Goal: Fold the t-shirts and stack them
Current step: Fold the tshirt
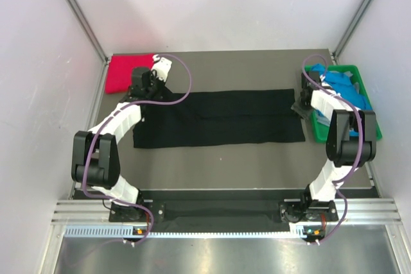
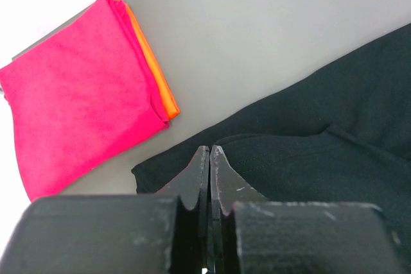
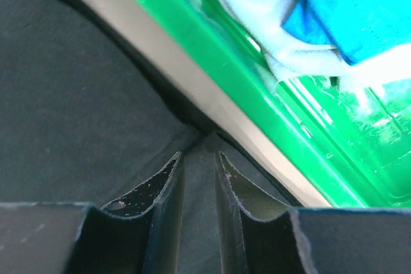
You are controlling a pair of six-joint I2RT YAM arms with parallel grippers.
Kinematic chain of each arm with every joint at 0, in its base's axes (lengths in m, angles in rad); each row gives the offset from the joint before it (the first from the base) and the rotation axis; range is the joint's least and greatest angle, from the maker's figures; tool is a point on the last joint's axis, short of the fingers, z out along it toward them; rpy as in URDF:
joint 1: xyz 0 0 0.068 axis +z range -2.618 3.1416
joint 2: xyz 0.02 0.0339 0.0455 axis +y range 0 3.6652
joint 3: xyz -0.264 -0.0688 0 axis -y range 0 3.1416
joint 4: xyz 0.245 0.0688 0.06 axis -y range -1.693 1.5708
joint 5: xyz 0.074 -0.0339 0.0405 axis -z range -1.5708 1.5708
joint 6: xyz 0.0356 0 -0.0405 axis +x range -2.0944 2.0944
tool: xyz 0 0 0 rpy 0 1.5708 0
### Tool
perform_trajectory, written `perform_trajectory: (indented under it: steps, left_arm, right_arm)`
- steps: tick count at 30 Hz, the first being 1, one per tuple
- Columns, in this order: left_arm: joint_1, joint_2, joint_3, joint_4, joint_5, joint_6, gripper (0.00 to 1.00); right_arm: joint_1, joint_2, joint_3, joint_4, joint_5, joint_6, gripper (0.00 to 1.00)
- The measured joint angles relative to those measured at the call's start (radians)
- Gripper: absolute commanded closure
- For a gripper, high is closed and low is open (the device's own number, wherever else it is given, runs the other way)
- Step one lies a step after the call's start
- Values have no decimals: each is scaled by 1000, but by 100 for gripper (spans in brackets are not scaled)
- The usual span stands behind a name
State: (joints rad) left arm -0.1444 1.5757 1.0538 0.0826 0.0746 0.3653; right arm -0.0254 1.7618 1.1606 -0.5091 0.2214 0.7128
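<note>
A large black t-shirt (image 1: 218, 117) lies folded into a long band across the table's middle. My left gripper (image 1: 149, 86) is at its far left corner, jaws pressed shut at the shirt's folded edge (image 2: 321, 158); the tips (image 2: 210, 152) meet where an upper layer begins. My right gripper (image 1: 302, 104) is at the far right corner, part open with black cloth (image 3: 77, 94) between the jaws (image 3: 199, 155). A folded magenta-red shirt (image 1: 125, 72) lies at the back left on an orange one (image 2: 157, 75). Blue shirts (image 1: 347, 88) sit in the crate.
The green plastic crate (image 1: 372, 126) stands at the right edge, right beside my right gripper; its wall (image 3: 257, 101) runs close past the fingers. A pale cloth (image 3: 257, 24) lies in it under the blue ones (image 3: 347, 11). White walls enclose the table.
</note>
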Motion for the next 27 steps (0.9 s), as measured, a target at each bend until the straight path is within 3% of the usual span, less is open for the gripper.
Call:
perform_trajectory:
  steps: [14, 16, 20, 27]
  left_arm:
    - [0, 0, -1, 24, 13, -15, 100]
    - [0, 0, -1, 24, 13, -15, 100]
    - [0, 0, -1, 24, 13, -15, 100]
    - [0, 0, -1, 30, 10, -15, 100]
  right_arm:
    - [-15, 87, 79, -82, 42, 80, 76]
    - [-16, 89, 79, -85, 44, 85, 80]
    - [-17, 94, 79, -87, 51, 93, 100]
    - [-17, 94, 79, -87, 67, 95, 100]
